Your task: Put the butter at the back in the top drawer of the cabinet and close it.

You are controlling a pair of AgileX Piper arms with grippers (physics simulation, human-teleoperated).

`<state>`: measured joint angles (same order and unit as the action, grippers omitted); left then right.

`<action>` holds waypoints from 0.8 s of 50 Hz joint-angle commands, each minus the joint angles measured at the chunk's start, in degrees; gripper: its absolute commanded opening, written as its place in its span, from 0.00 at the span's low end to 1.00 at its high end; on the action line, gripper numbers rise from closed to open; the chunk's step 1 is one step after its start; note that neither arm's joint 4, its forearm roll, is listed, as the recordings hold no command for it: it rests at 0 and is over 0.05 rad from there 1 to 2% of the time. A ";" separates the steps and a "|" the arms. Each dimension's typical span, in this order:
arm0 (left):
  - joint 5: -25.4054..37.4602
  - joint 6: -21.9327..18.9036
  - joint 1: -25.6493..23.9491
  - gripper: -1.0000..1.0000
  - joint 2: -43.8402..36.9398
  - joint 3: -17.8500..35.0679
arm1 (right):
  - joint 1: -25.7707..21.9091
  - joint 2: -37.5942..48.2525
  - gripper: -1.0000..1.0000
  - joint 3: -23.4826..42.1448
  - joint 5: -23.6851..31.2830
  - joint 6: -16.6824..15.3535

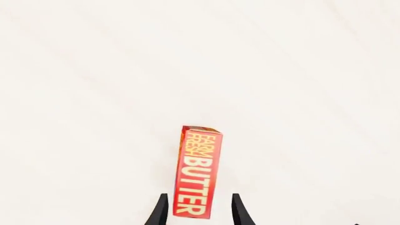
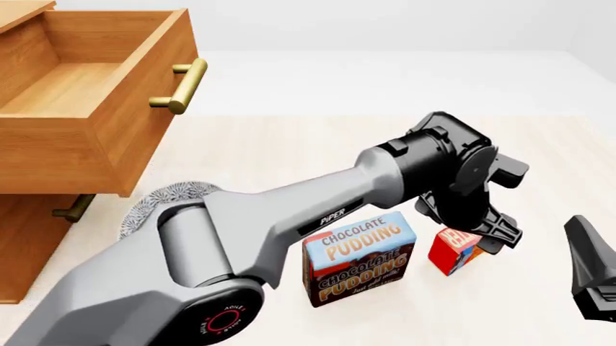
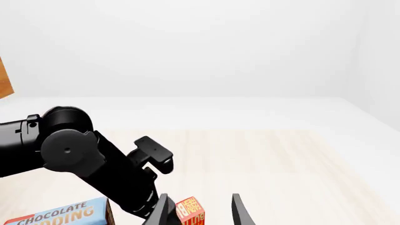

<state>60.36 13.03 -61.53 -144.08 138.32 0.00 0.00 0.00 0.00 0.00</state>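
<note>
One butter box [image 1: 197, 171], red with "FARM FRESH BUTTER" in pale lettering, stands on the pale table [image 1: 93, 70] directly between the spread fingers of the left gripper [image 1: 200, 212]; the two black fingertips [image 1: 160, 210] sit on either side of its near end with a sliver of gap showing, so the pincer is open around the box rather than pinching it. In the front view the butter [image 2: 452, 249] is mostly hidden behind the left arm's wrist, only a red and orange corner with pale lettering showing, just beside one Chocolate Pudding box [image 2: 359, 258]. One cabinet [image 2: 29, 238] is in sight, well off to the left of the left gripper, cut off by the frame; its top drawer [image 2: 91, 108] is pulled out and open, one brass bar handle [image 2: 183, 85] on its front, and a second handle [image 2: 72, 209] peeks out below. The right gripper [image 3: 200, 211] hangs with its fingers spread on nothing, the butter [image 3: 189, 212] seen beyond them; in the front view only a dark tip of it shows at the right edge.
</note>
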 commanded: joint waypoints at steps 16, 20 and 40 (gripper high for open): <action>-0.80 0.80 -0.39 1.00 0.06 -1.59 | 0.00 0.00 1.00 0.00 0.00 0.00; 0.20 0.93 -0.44 1.00 -0.38 -0.18 | 0.00 0.00 1.00 0.00 0.00 0.00; -1.54 0.04 0.55 1.00 -1.33 -0.92 | 0.00 0.00 1.00 0.00 0.00 0.00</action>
<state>59.11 13.52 -61.48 -144.31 136.65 0.00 0.00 0.00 0.00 0.00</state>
